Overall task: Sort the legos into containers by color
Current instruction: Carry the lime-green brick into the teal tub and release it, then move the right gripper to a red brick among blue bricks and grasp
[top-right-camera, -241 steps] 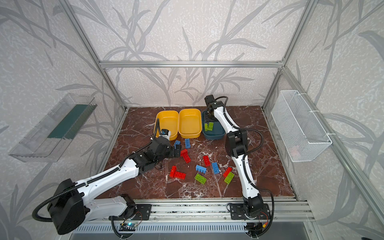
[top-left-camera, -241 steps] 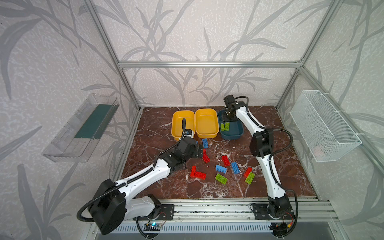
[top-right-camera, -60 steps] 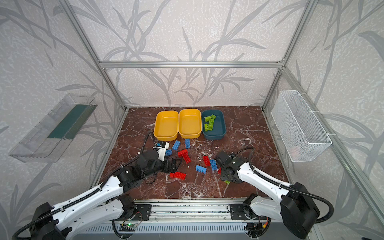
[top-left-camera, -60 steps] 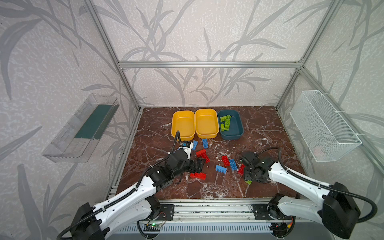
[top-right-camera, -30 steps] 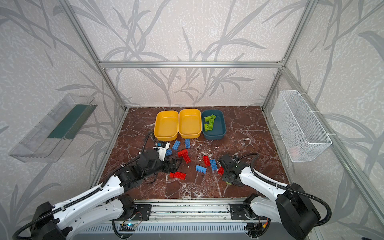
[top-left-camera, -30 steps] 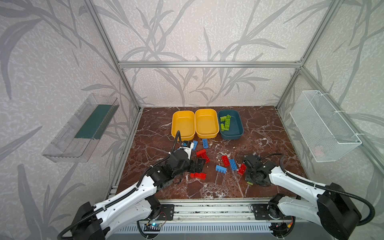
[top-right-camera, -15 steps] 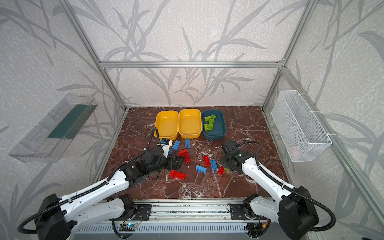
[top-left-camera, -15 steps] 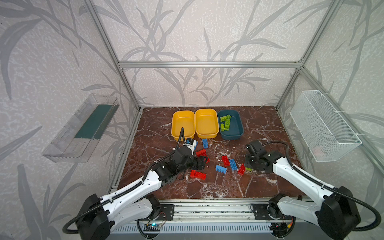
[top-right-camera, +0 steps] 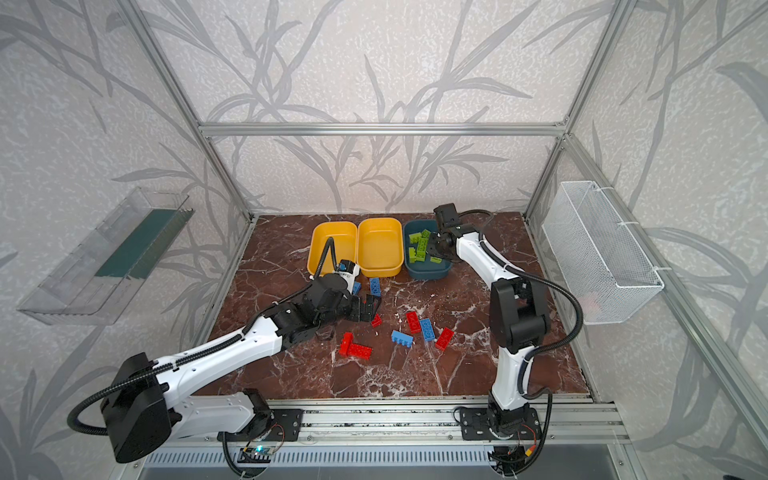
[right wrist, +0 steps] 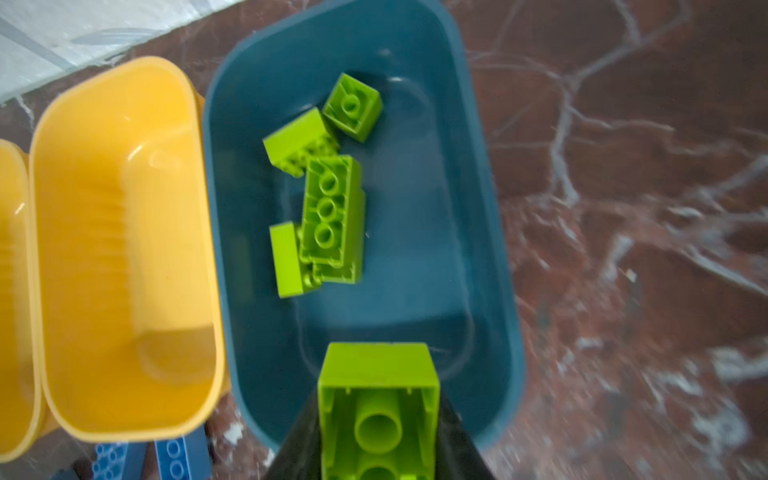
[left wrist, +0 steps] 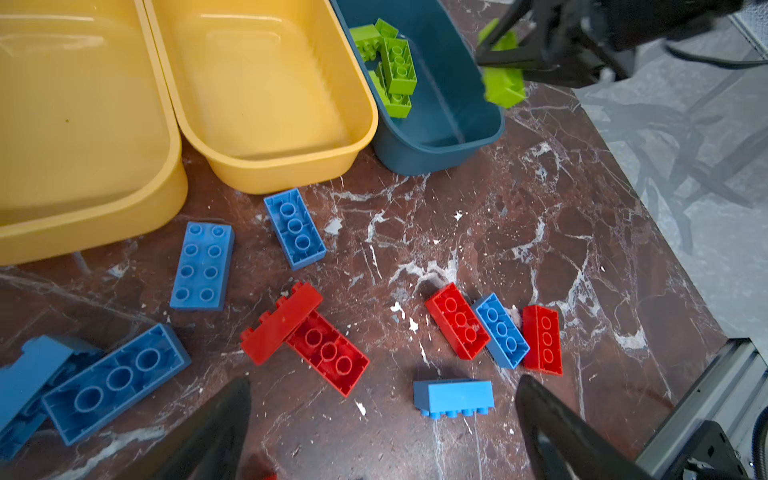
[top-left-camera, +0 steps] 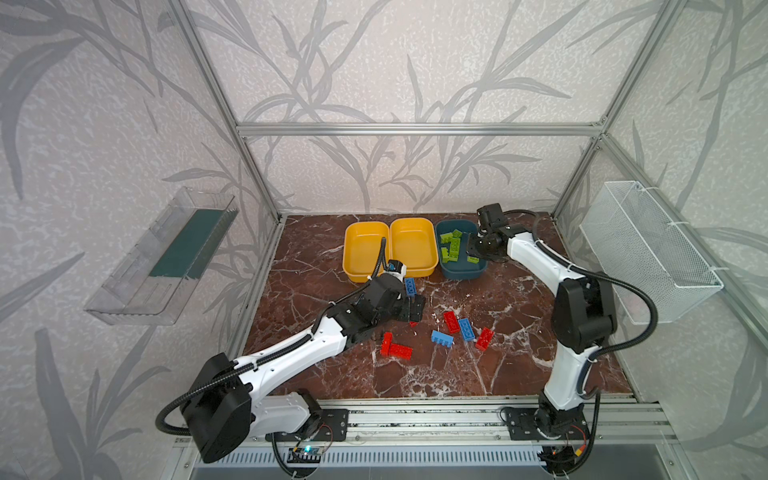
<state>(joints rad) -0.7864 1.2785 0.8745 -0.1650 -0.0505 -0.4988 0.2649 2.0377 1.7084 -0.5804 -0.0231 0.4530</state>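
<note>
Three containers stand in a row at the back: two yellow tubs [top-left-camera: 353, 272] [top-left-camera: 432, 257] and a teal tub [top-left-camera: 461, 275]. Several green legos [right wrist: 332, 208] lie in the teal tub. My right gripper [right wrist: 378, 419] is shut on a green lego [right wrist: 378, 399] and hangs over the teal tub's near end, as both top views show [top-left-camera: 473, 251] [top-right-camera: 433, 249]. Red and blue legos [top-left-camera: 451, 322] [top-left-camera: 441, 338] lie scattered on the marble floor. My left gripper [left wrist: 382, 399] stands open and empty well above them, with nothing between its fingers [left wrist: 552, 419].
A clear plastic tray [top-left-camera: 166, 257] hangs on the left wall and a white wire basket [top-left-camera: 648, 249] on the right wall. An aluminium rail [top-left-camera: 415, 415] runs along the front edge. Both yellow tubs hold nothing.
My right gripper closed on a green lego at the front right of the floor, lifted it and carried it back over the teal tub. The left gripper shifted slightly to the right.
</note>
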